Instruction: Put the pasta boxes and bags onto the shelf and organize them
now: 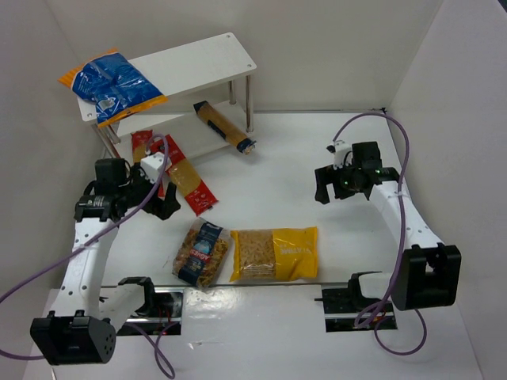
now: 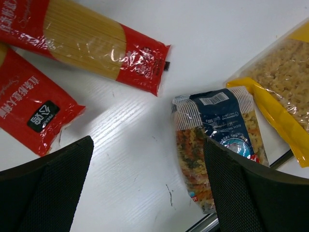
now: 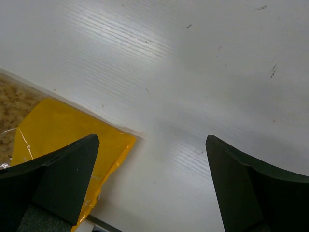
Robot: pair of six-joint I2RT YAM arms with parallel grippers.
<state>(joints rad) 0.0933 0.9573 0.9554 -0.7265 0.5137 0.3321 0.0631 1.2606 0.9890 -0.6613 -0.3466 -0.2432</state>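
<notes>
The white two-tier shelf [image 1: 198, 59] stands at the back left. The blue-orange bag [image 1: 111, 83] lies on its top board, overhanging the left end. The slim brown-orange spaghetti pack [image 1: 226, 128] lies on the lower board, sticking out to the right. Two red spaghetti packs [image 1: 176, 172] lie partly on the lower board, sticking out at the front; both show in the left wrist view [image 2: 96, 43]. The small fusilli bag [image 1: 202, 253] and large yellow bag [image 1: 275, 253] lie near the front. My left gripper [image 1: 162, 198] is open and empty above bare table, between the red packs and the fusilli bag [image 2: 215, 140]. My right gripper [image 1: 329, 190] is open and empty, right of the yellow bag [image 3: 63, 140].
White walls enclose the table on the left, back and right. Metal rails [image 1: 253, 294] run along the near edge by the arm bases. Purple cables [image 1: 396, 142] loop from both arms.
</notes>
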